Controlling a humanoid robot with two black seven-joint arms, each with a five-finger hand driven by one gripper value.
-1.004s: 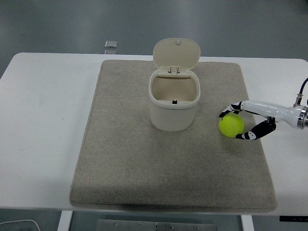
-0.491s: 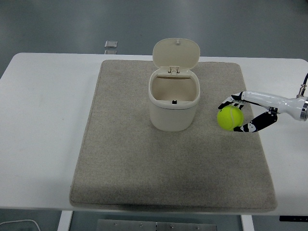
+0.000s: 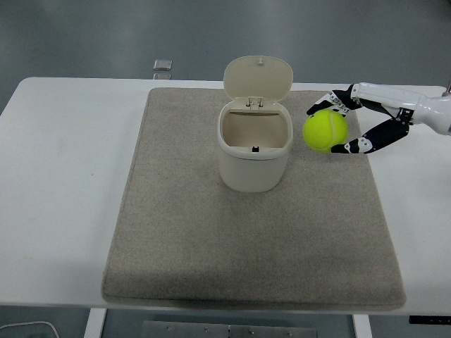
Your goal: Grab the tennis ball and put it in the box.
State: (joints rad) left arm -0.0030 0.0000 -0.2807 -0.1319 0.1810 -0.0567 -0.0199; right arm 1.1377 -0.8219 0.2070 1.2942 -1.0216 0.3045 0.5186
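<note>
We see the cream box [image 3: 254, 146] upright on the grey mat [image 3: 211, 239], lid tipped back, mouth open upward. Just right of its rim, the tennis ball [image 3: 325, 131] hangs in the air, the right hand [image 3: 359, 124] fingers [image 3: 331, 102] wrapped around it.

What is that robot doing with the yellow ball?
The robot's right hand is holding a yellow tennis ball up in the air, just to the right of a cream box whose lid is flipped open. The box stands on a grey mat on the white table. The ball isn't in the box yet; it looks like it will go in next. No left hand is in sight.
</note>
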